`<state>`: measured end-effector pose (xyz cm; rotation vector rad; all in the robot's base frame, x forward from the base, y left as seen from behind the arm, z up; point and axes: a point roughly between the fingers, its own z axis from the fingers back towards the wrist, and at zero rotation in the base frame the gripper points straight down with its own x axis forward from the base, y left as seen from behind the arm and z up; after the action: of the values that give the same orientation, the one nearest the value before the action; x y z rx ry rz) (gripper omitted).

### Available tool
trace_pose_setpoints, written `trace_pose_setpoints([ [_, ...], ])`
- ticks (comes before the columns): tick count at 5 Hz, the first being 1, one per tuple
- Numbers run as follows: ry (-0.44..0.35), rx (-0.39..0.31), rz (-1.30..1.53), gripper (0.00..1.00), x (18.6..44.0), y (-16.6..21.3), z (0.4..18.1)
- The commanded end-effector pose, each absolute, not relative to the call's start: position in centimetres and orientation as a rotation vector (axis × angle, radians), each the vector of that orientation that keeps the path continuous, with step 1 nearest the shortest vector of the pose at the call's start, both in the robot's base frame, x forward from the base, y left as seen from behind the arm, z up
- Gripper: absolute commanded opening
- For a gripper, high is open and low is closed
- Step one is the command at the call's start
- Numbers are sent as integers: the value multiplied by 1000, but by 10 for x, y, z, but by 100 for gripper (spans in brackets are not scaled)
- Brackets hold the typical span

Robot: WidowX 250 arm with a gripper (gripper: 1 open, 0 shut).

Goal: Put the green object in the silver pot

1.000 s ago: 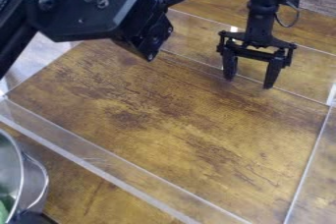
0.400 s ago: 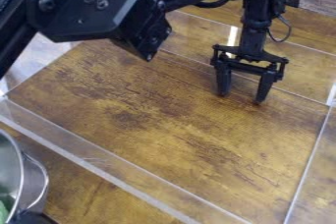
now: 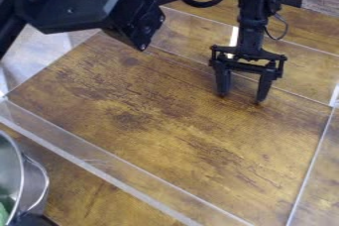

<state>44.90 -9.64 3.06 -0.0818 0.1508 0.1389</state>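
Observation:
The silver pot (image 3: 22, 176) shows only in part at the bottom-left corner, outside the clear panel. A thin sliver of the green object (image 3: 6, 210) appears at the left edge inside the pot; its shape is hidden. My gripper (image 3: 244, 87) hangs straight down over the wooden tabletop at the upper right, far from both. Its two black fingers (image 3: 223, 83) stand apart with nothing between them, tips close to the wood.
Clear acrylic panels (image 3: 93, 161) fence the wooden table (image 3: 172, 121) along the front, left and right. The black arm body (image 3: 93, 7) fills the upper left. The bottom edge of another clear panel runs behind the gripper.

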Motion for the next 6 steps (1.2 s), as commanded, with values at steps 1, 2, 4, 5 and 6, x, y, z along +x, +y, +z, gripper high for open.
trace_pose_setpoints([
  [1,39,-115,156,100,457,-87,79],
  [2,37,-123,160,100,457,-87,80],
  [4,29,-141,167,100,457,-84,84],
  [5,25,-146,169,100,457,-83,86],
  [6,23,-147,171,100,457,-82,85],
])
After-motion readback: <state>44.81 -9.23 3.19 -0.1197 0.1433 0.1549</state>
